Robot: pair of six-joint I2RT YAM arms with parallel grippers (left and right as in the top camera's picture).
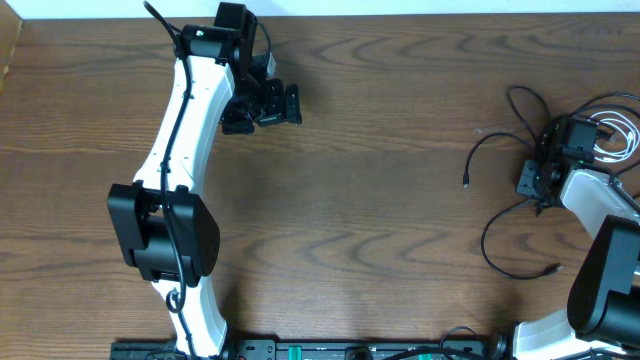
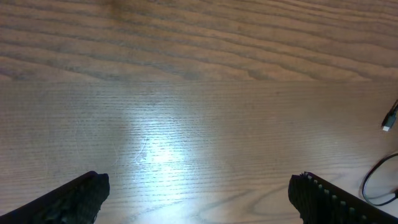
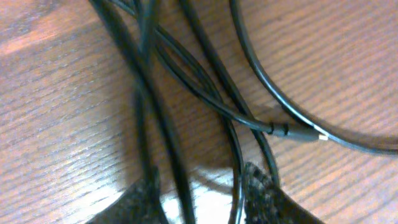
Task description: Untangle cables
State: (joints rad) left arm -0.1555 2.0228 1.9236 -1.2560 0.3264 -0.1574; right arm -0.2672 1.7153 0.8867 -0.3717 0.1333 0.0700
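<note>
Counter (image 1: 380, 200): brown wood grain, carrying both arms and all the cords.
Left arm (image 1: 180, 130): white and black, ending well apart from the cords.
Left end effector (image 1: 262, 105): jaws spread wide with only bare counter between the fingers (image 2: 74, 199).
Right end effector (image 1: 535, 182): set down into the heap of cords, jaws parted narrowly; black cords run through the gap between the fingers (image 3: 264, 193), and no grip on them shows.
Black cables (image 1: 486, 243): crossed over one another under and around the right end effector, with loops reaching out toward the left end effector.
White cable (image 1: 630, 130): coiled just beyond the right end effector.
Plug (image 3: 298, 132): a black cable's tip, just ahead of the right end effector's fingers.
</note>
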